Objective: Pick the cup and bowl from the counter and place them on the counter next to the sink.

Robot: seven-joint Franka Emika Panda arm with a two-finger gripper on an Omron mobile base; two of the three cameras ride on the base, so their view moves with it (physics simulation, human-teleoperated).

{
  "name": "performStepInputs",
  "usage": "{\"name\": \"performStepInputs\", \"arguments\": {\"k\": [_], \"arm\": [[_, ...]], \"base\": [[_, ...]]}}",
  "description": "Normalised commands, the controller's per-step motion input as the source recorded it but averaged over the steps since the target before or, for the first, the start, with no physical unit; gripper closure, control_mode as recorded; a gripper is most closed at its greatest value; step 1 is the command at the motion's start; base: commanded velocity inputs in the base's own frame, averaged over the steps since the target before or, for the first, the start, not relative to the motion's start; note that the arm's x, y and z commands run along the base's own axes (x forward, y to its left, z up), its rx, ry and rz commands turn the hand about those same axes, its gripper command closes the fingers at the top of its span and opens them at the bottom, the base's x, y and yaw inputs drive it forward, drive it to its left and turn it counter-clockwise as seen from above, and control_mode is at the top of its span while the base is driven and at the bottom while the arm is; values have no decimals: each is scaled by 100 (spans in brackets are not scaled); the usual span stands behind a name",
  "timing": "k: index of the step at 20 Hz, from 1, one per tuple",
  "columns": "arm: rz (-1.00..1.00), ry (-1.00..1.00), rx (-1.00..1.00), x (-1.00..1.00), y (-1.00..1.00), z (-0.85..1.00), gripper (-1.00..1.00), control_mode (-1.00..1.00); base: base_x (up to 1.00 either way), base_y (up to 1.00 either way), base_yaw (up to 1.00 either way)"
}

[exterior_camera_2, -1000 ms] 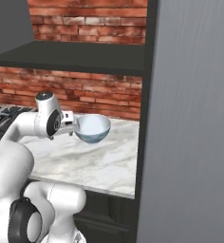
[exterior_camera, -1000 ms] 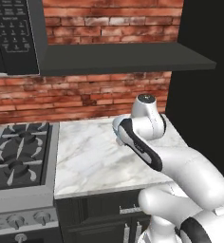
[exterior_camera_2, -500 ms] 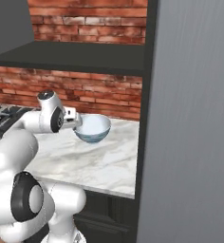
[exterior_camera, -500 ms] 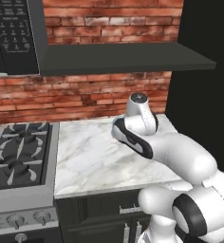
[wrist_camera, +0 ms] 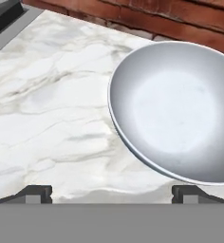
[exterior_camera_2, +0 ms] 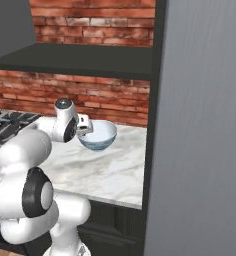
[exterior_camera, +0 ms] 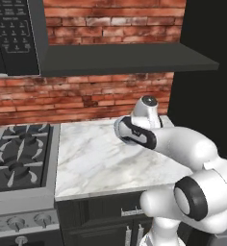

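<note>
The rounded glossy pale blue-white bowl (exterior_camera_2: 98, 135) is seen on the white grey-veined marble counter (exterior_camera_2: 90, 172) near the red brick wall (exterior_camera_2: 110, 102) in the right base view. In the hand view its grey inside (wrist_camera: 178, 109) is shown, with the two-finger gripper (wrist_camera: 112, 192) spread wide, nothing held.

My white arm (exterior_camera: 182, 158) rises from the lower right to frame centre, over the marble counter (exterior_camera: 96, 163). Gas stove (exterior_camera: 17, 158) at left, microwave (exterior_camera: 12, 36) upper left, dark shelf (exterior_camera: 125, 60) across the top, brick wall (exterior_camera: 77, 98) behind, dark cabinet fronts (exterior_camera: 101, 218) below.
</note>
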Motion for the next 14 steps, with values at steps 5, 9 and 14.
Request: {"name": "performStepInputs", "arguments": {"k": [5, 9, 14], "arm": [[1, 0, 0, 17, -1, -9, -100, -100], [0, 7, 0, 14, 0, 0, -100, -100], [0, 11, -1, 46, 0, -11, -100, -100]], "base": [[0, 0, 0], [0, 0, 0], [0, 0, 0]]}}
